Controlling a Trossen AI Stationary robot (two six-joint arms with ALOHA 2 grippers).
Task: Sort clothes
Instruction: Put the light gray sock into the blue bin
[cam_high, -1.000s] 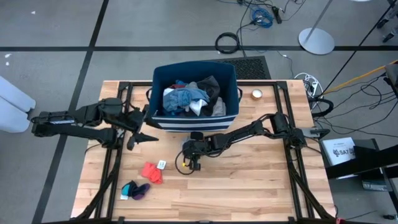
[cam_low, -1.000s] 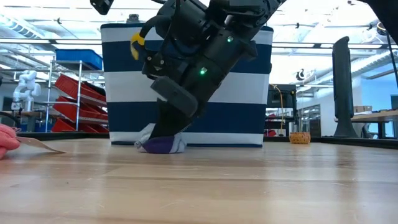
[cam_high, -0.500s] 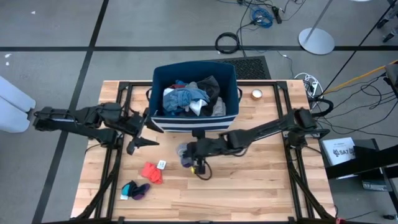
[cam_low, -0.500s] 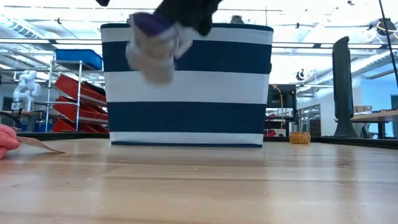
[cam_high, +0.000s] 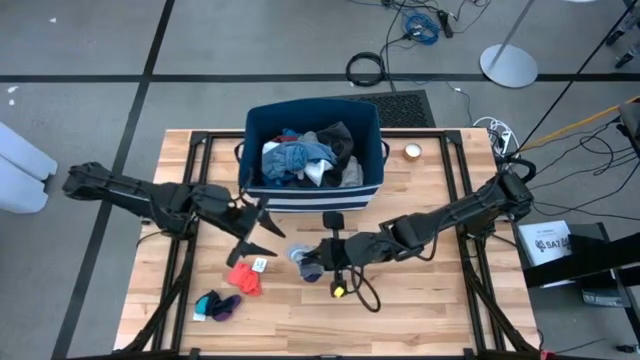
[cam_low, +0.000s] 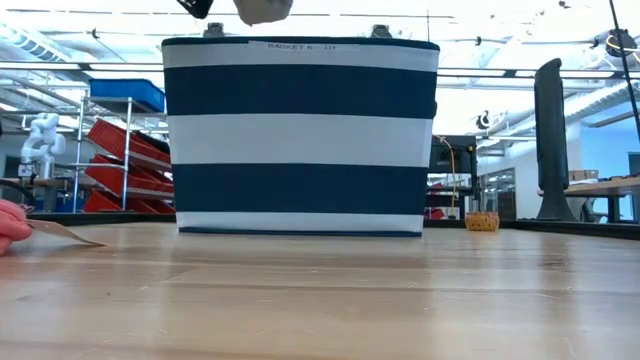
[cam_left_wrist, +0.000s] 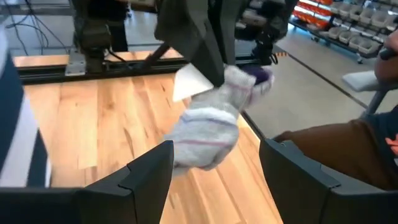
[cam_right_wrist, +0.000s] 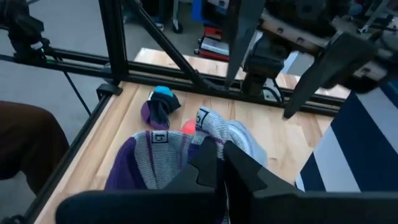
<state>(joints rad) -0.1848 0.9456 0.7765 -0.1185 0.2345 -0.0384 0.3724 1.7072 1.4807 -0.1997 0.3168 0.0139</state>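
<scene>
A: Surroundings first. What's on the desk?

B: Navy blue fabric bin with white stripes (cam_high: 312, 160) at the middle of the far edge, heaped with mixed garments (cam_high: 305, 156) in white, grey and blue. Near the front left corner: a red sock (cam_high: 243, 277) with a small white tag beside it, and a teal-and-purple sock bundle (cam_high: 217, 304) closer to the corner. A small round object sits near the far right corner, too small to identify. A person's brown trouser leg shows just off the desk edge in the left wrist view.

A: Anything in the way?

B: The two grippers face each other over the desk's middle, in front of the bin; nothing lies between them but the sock.

A: Arm poses?

B: Right arm stretched long from the right edge toward the centre, gripper raised off the wood. Left arm reaches in from the left edge, angled toward the same spot.

A: Tools?

B: Right gripper (cam_high: 318, 262): fingers pinched together on a grey-and-white sock with a purple toe (cam_high: 303, 259), which hangs in the air. Left gripper (cam_high: 258, 228): fingers spread wide, holding nothing, just beside the sock without touching it.
</scene>
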